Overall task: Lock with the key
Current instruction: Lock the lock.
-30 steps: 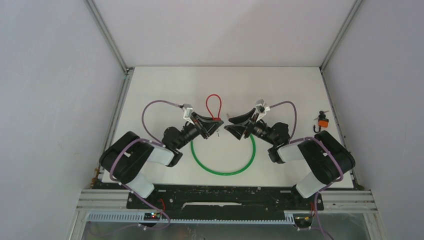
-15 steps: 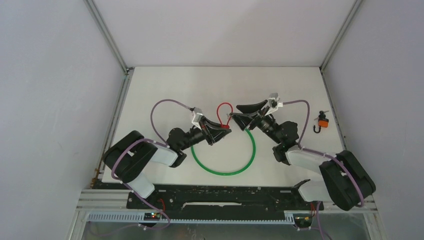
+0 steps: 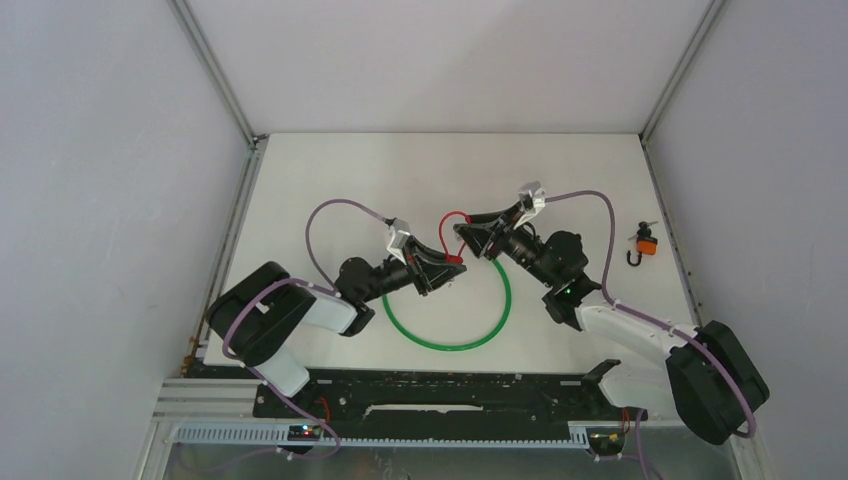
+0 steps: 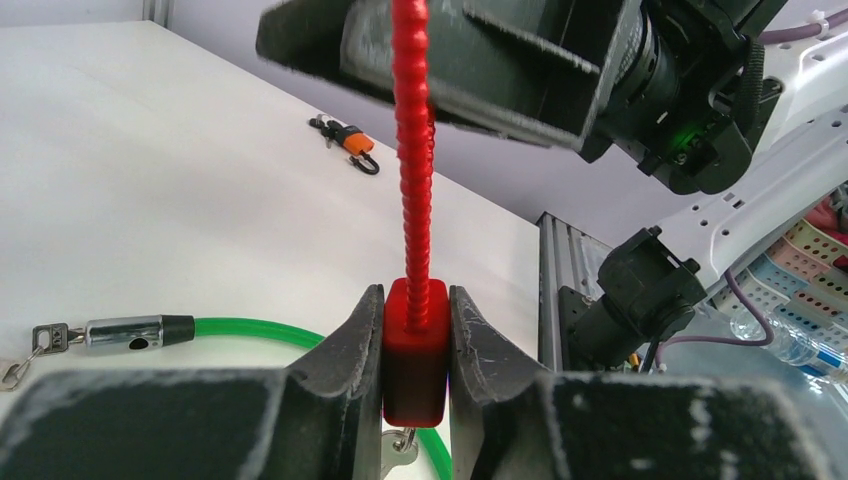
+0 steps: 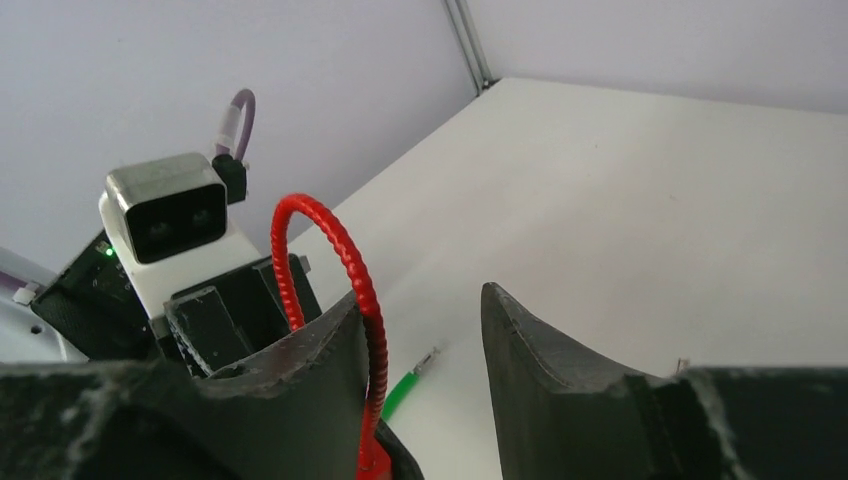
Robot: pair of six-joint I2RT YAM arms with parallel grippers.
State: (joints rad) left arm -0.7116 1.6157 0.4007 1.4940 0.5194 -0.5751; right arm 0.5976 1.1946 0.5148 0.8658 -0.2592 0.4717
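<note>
White table (image 3: 350, 170), black rail along its near edge with both arm bases. Just beyond, flat on the surface, green cable (image 3: 450, 345) in a wide arc, its metal end (image 4: 125, 332) lying off to one side of the grip with a small ring hooked on. Above the arc's far side, left gripper (image 3: 448, 264) pinched tight on red lock (image 4: 415, 350), body upright between the two pads. Metal scrap peeking below the body, too little shown to name as the key. From the body, red cable (image 4: 413, 150) rising straight, then curving into a loop. Opposite, right gripper (image 5: 420, 310) with fingers apart, clamping nothing, the loop passing through the gap and lying against one finger. Its bulk across the top of the left wrist view, behind the red cable. Purple leads arching over both arms. Well apart, by the right edge, orange padlock (image 3: 646, 243) with dark shackle and something metal attached. Beyond, bare matt white up to the far edge, metal posts at the two far corners, plain grey walls on three sides. Count: two arms, two grippers, two cables (one red, one green), one padlock.
</note>
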